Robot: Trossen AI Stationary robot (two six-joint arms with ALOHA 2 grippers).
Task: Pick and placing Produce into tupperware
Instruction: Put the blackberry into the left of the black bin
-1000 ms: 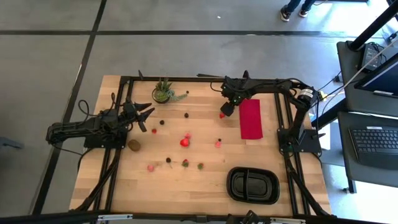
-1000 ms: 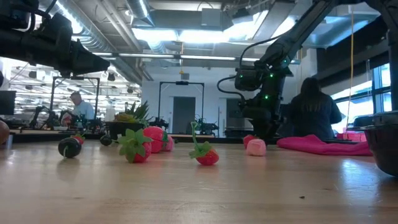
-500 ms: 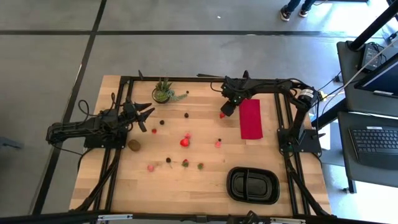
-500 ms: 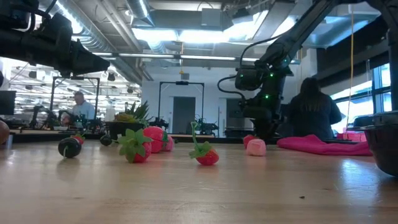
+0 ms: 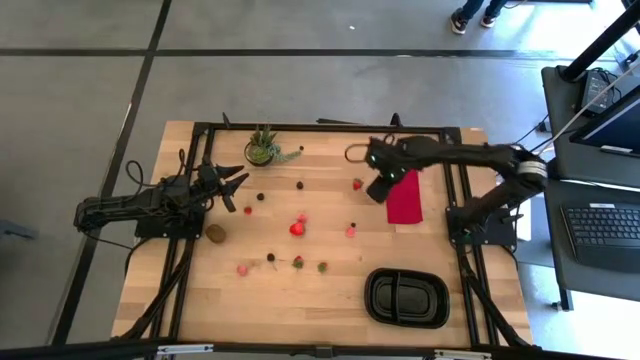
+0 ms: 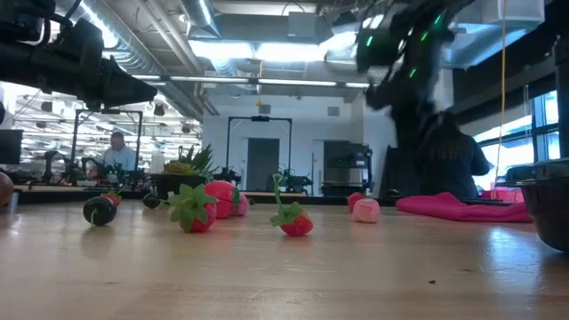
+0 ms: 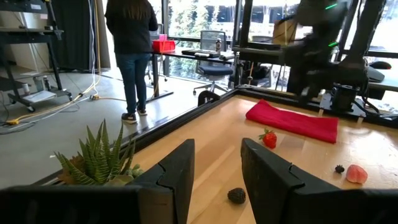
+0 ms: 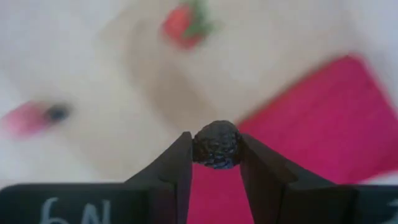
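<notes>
Small produce pieces lie scattered on the wooden table: a red strawberry (image 5: 357, 184), a bigger red one (image 5: 297, 228), a dark berry (image 5: 300, 184) and a brown kiwi (image 5: 216, 234). The black two-compartment tupperware (image 5: 405, 297) stands at the near right. My right gripper (image 5: 381, 188) hangs above the table at the red cloth's left edge, shut on a dark berry (image 8: 216, 144). My left gripper (image 7: 217, 168) waits at the table's left side, pointing level, open with nothing between its fingers. My right gripper pinches the dark berry by its two opposite sides (image 8: 200, 147) between its two fingers, at their free ends. The fingers come from above, pointing down. The berry is lifted clear of the table, over the edge of the red cloth.
A potted green plant (image 5: 262, 148) stands at the far left. A flat red cloth (image 5: 403, 190) lies at the right, between the strawberry and the arm's base. Black frame rails run along the table's left and right sides. A person (image 7: 132, 50) stands in the room beyond.
My right gripper has risen from the table beside the red strawberry and gone toward the table's right and near edges, to the red cloth's edge. The strawberry has stayed where it was.
</notes>
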